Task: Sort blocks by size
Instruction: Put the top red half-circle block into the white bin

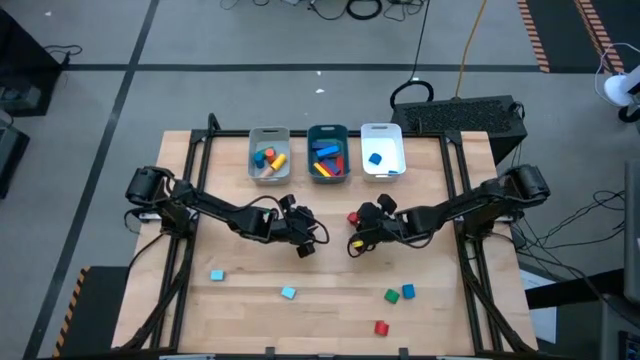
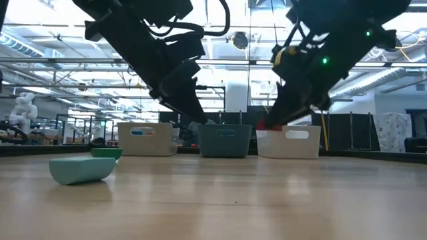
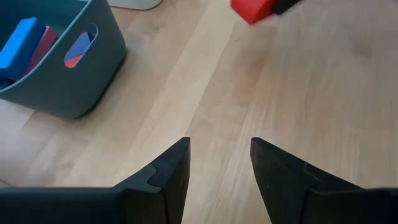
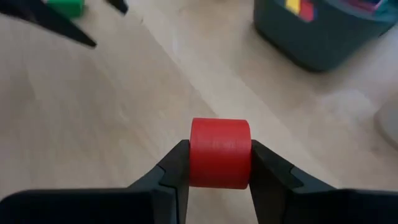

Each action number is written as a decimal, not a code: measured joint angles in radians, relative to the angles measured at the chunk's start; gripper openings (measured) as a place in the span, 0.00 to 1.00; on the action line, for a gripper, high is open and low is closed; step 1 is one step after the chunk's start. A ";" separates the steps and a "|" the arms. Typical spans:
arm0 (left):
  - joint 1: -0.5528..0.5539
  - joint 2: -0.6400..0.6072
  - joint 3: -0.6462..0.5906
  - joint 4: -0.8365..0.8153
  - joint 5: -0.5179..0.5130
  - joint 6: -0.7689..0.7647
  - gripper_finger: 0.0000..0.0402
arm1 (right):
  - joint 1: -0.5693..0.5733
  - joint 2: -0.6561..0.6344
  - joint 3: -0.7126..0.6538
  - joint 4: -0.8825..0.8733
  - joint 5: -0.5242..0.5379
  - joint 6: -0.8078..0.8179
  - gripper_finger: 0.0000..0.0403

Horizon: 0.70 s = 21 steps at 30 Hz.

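Note:
My right gripper (image 1: 357, 228) is over the table's middle, shut on a small red block (image 4: 219, 152), which also shows in the high view (image 1: 353, 217) and the low view (image 2: 269, 125). My left gripper (image 3: 219, 146) is open and empty just to its left (image 1: 305, 240), facing it above bare wood. Loose blocks lie flat on the table nearer the front: two cyan (image 1: 217, 275) (image 1: 288, 293), a green (image 1: 391, 296), a blue (image 1: 408, 291) and a red (image 1: 380, 327). The nearest cyan block (image 2: 81, 168) shows in the low view. My right gripper pinches the red block by two opposite sides (image 4: 194, 155) between its two fingers. The block sits at the fingertips. In the low view it hangs clear of the table.
Three trays stand in a row at the table's far edge: grey (image 1: 269, 133), teal (image 1: 327, 130) and white (image 1: 382, 130). Each holds blocks; the white one holds a single blue block. The teal tray (image 3: 68, 87) is close to my left gripper.

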 joint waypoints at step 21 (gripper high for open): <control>-0.011 0.000 0.000 0.010 -0.001 -0.026 0.43 | -0.079 -0.253 0.000 -0.199 0.003 -0.143 0.26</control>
